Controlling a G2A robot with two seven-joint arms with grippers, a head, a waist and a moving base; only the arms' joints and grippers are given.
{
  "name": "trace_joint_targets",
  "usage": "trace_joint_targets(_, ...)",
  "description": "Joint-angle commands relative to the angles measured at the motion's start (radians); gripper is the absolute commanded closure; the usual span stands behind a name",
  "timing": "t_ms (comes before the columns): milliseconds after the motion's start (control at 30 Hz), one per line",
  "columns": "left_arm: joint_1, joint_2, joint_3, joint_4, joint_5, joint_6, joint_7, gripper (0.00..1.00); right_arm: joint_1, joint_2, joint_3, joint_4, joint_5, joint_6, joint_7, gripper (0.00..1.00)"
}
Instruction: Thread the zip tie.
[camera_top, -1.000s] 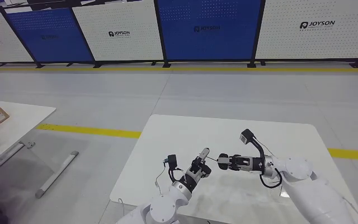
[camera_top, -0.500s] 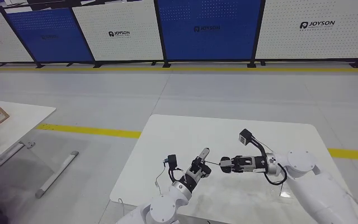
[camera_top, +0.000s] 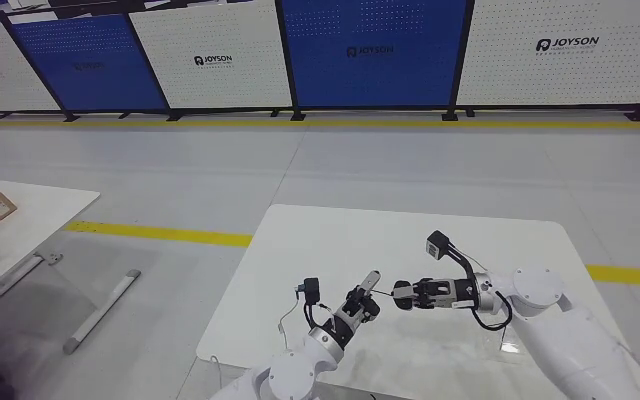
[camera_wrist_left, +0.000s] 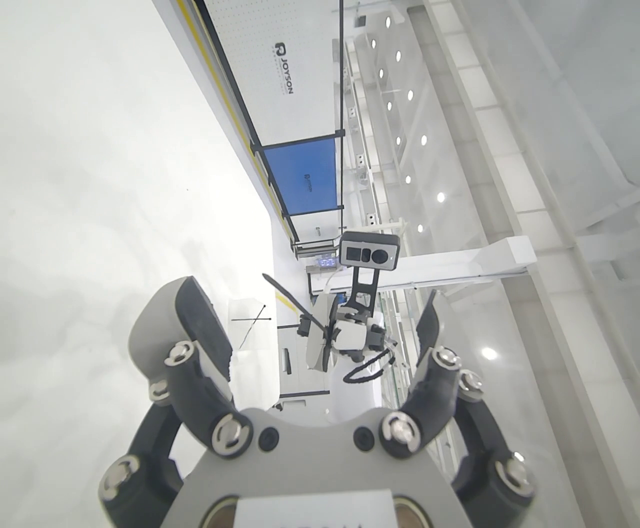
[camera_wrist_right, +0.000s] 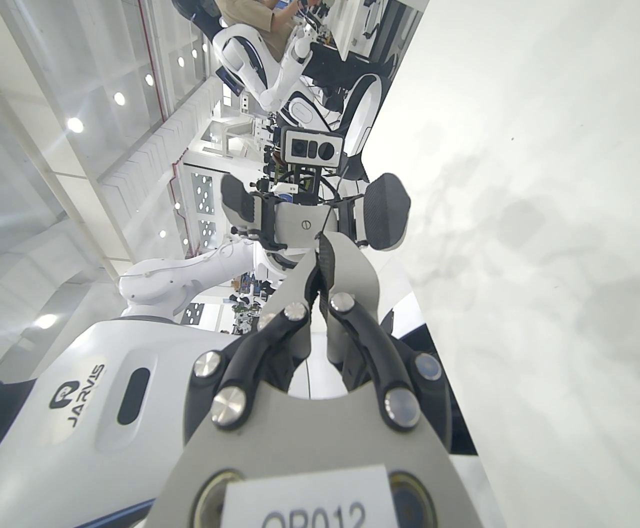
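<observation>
Both arms over the near half of the white table (camera_top: 320, 240), wrists raised off the surface, tools facing each other tip to tip. Right gripper (camera_top: 400, 293) clenched: in its own wrist view the two fingers (camera_wrist_right: 326, 260) meet flat with no gap, pinching one end of the zip tie (camera_wrist_right: 324, 222). Tie is a thin dark strip, held in the air above the table, not resting on it. Free end sticks out from the right gripper's (camera_wrist_right: 320, 250) tips toward the other arm. Left gripper (camera_top: 366, 292) released, jaws spread wide; its ribbed black pads (camera_wrist_right: 385, 210) stand well apart on either side of the line of the tie, nothing between them in contact. From the left wrist view the left gripper (camera_wrist_left: 310, 305) frames the right gripper (camera_wrist_left: 325, 340) farther off, with the zip tie (camera_wrist_left: 292, 300) angling up and away from it. Cannot tell whether the tie's tip reaches in between the open fingers or stops just short. From above, the zip tie (camera_top: 385, 290) bridges the small gap between the two tools. Yellow floor line (camera_top: 160, 233) beyond the table; blue and white panels (camera_top: 370, 50) along the back.
</observation>
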Motion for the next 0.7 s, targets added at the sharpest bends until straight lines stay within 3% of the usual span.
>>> trace_joint_targets(0, 0.009, 0.0, -0.007, -0.002, 0.006, -0.01, -0.008, 0.4, 0.0, 0.0, 0.0, 0.0, 0.0, 0.0, 0.0, 1.0)
trace_joint_targets(100, 0.016, -0.001, -0.017, -0.006, 0.005, -0.018, -0.024, 0.83, 0.0, 0.0, 0.0, 0.0, 0.0, 0.0, 0.0, 1.0)
trace_joint_targets(167, 0.02, -0.002, -0.024, -0.007, 0.007, -0.018, -0.033, 1.0, 0.0, 0.0, 0.0, 0.0, 0.0, 0.0, 0.0, 1.0)
trace_joint_targets(667, 0.029, -0.01, -0.055, -0.005, 0.012, 0.001, -0.113, 1.0, 0.0, 0.0, 0.0, 0.0, 0.0, 0.0, 0.0, 1.0)
